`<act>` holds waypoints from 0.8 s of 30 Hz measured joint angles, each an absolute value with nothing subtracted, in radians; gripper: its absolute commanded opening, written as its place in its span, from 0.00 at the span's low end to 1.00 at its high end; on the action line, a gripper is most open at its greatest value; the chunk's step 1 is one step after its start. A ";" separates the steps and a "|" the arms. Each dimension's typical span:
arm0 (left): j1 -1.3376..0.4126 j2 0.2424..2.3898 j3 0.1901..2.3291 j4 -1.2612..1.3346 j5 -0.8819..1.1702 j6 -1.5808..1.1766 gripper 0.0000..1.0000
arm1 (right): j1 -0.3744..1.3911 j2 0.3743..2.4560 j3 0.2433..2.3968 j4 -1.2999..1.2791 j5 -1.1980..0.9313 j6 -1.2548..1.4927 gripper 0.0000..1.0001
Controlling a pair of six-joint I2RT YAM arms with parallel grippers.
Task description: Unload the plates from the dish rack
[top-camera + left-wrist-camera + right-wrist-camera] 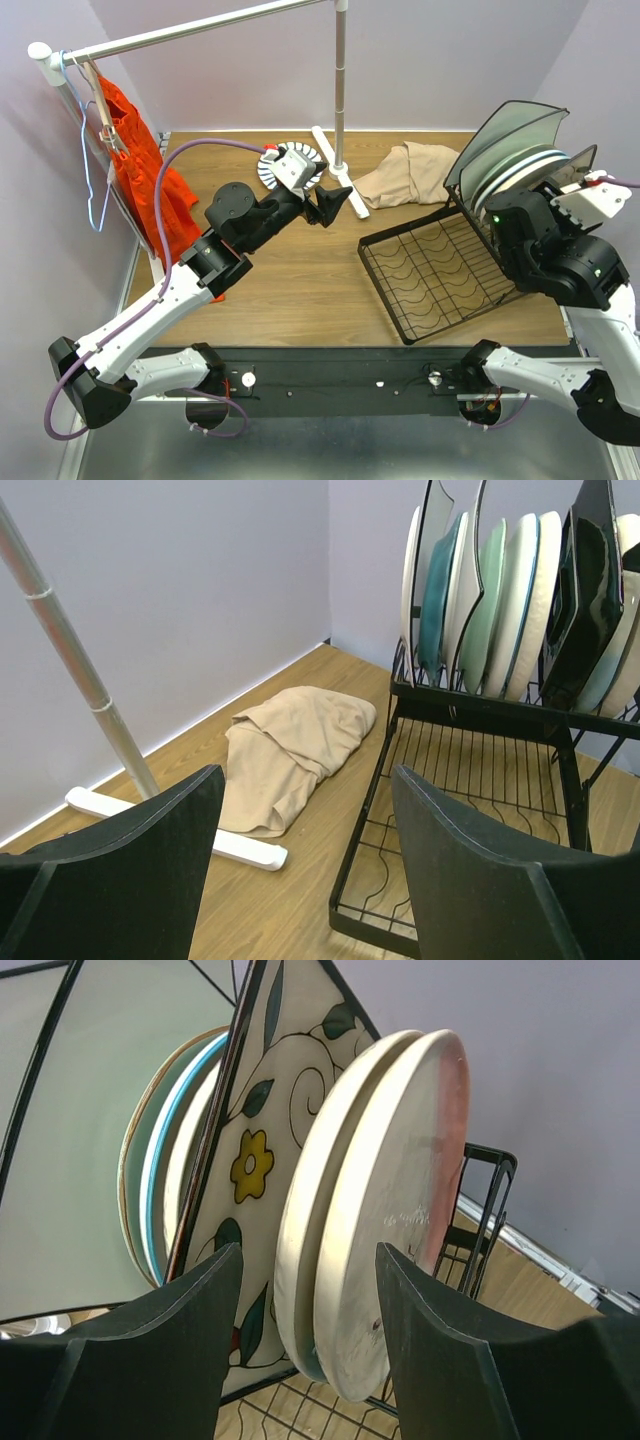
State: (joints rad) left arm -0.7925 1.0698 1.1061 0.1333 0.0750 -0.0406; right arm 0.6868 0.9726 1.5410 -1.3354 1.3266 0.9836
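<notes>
Now: right jaws open, lined up on the two end plates [385, 1220], which stand in the rack [430, 275] at the desk's [300, 285] far right. I should centre on the outermost plate alone, then close. Left jaws open, empty.

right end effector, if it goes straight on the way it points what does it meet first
Most likely the outermost cream round plate standing in the dish rack; it sits dead ahead of the right end effector, though depth is unclear.
</notes>
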 measured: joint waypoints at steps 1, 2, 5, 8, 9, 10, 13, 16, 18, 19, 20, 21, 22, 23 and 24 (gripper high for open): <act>-0.793 1.070 1.105 0.133 0.074 -0.041 0.77 | 0.687 0.976 1.538 -1.335 1.327 0.986 0.64; -0.793 1.070 1.105 0.133 0.074 -0.041 0.77 | 0.687 0.980 1.533 -1.335 1.327 0.987 0.64; -0.793 1.070 1.105 0.133 0.071 -0.040 0.77 | 0.685 0.991 1.518 -1.335 1.328 0.995 0.63; -0.793 1.070 1.105 0.133 0.069 -0.040 0.77 | 0.677 1.004 1.501 -1.336 1.335 0.997 0.63; -0.793 1.070 1.105 0.133 0.068 -0.040 0.77 | 0.672 1.008 1.496 -1.336 1.336 0.998 0.62; -0.793 1.070 1.105 0.133 0.067 -0.040 0.77 | 0.667 1.010 1.490 -1.336 1.340 0.998 0.62; -0.793 1.070 1.105 0.133 0.065 -0.039 0.77 | 0.657 1.013 1.482 -1.336 1.346 0.999 0.61; -0.793 1.070 1.105 0.133 0.063 -0.037 0.77 | 0.652 1.013 1.476 -1.336 1.349 1.003 0.59; -0.793 1.070 1.105 0.133 0.063 -0.036 0.77 | 0.650 1.013 1.470 -1.336 1.350 1.005 0.59; -0.793 1.070 1.105 0.133 0.062 -0.035 0.77 | 0.649 1.013 1.467 -1.336 1.350 1.005 0.58; -0.793 1.070 1.105 0.133 0.062 -0.035 0.77 | 0.648 1.013 1.465 -1.336 1.351 1.005 0.58; -0.793 1.069 1.105 0.133 0.062 -0.034 0.77 | 0.647 1.013 1.459 -1.336 1.351 1.006 0.59; -0.793 1.069 1.105 0.133 0.062 -0.034 0.77 | 0.646 1.013 1.457 -1.336 1.351 1.006 0.59; -0.793 1.069 1.105 0.133 0.062 -0.034 0.77 | 0.646 1.013 1.452 -1.336 1.351 1.007 0.59; -0.793 1.069 1.105 0.133 0.061 -0.034 0.77 | 0.646 1.013 1.449 -1.336 1.353 1.008 0.59</act>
